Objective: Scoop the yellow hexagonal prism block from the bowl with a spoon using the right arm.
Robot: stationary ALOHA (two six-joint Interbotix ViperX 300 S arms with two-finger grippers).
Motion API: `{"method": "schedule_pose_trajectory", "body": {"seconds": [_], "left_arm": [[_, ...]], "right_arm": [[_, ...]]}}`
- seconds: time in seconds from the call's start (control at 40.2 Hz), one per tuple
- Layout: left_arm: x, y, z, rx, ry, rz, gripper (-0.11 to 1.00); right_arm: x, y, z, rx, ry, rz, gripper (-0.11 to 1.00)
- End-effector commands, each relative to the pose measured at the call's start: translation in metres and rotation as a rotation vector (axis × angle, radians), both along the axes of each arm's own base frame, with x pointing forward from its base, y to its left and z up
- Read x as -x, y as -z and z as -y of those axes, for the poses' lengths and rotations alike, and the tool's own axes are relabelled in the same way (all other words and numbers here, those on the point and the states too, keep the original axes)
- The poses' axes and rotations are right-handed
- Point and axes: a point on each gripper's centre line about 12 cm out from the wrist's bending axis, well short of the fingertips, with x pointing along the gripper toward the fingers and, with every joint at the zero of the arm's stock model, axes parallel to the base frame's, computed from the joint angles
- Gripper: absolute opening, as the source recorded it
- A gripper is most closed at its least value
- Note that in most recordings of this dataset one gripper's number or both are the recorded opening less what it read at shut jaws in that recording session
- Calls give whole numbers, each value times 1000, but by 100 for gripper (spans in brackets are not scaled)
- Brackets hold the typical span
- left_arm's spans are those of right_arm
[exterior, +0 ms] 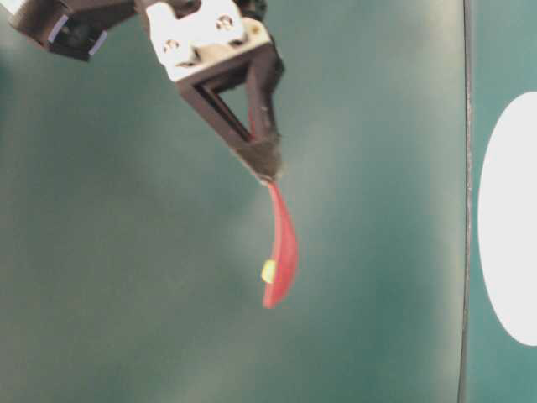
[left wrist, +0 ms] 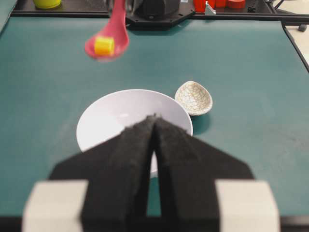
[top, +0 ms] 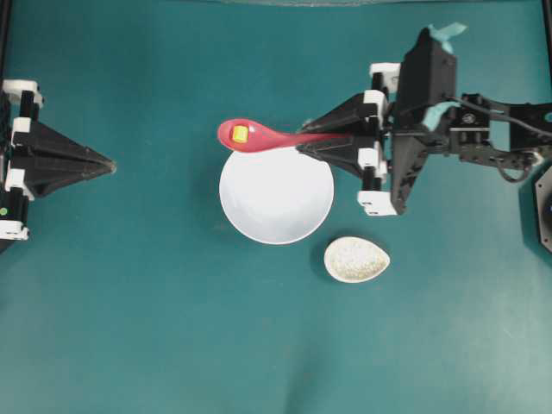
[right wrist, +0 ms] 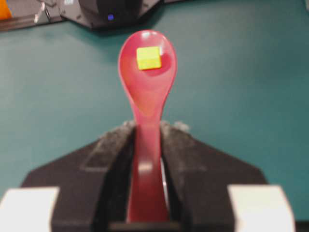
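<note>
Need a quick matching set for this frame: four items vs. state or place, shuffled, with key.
1. yellow block
2. red spoon
3. white bowl
4. speckled spoon rest

A. on the table, nothing in it
B. lying in the scoop
C. beside the bowl, on the right arm's side
D. handle clamped in the right tool

Pairs: 1-B, 2-D, 3-A, 4-C

Yellow hexagonal prism block (top: pixel 240 134): tiny, bright yellow, faceted, sitting in the scoop of the spoon (top: pixel 259 136). Spoon: glossy pink-red, deep oval scoop, straight handle clamped between the jaws of the right gripper (top: pixel 304 142), held roughly level in the air. Bowl (top: pixel 276 195): large, round, plain white, upright on the worktop, with the spoon's scoop above its far rim.
</note>
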Motion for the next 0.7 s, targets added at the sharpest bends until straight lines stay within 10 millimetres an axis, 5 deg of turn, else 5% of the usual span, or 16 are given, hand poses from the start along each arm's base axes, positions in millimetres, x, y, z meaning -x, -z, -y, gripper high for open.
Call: {"method": "schedule_pose_trajectory", "body": {"seconds": [0.0, 0.671], "left_arm": [[-2, -5, 0, -5, 1, 12, 0], [-2, -6, 0, 15, -1, 20, 0]], "right_arm": [[6, -19, -1, 10, -3, 56, 24], [19, -25, -2, 13, -4, 77, 24]]}}
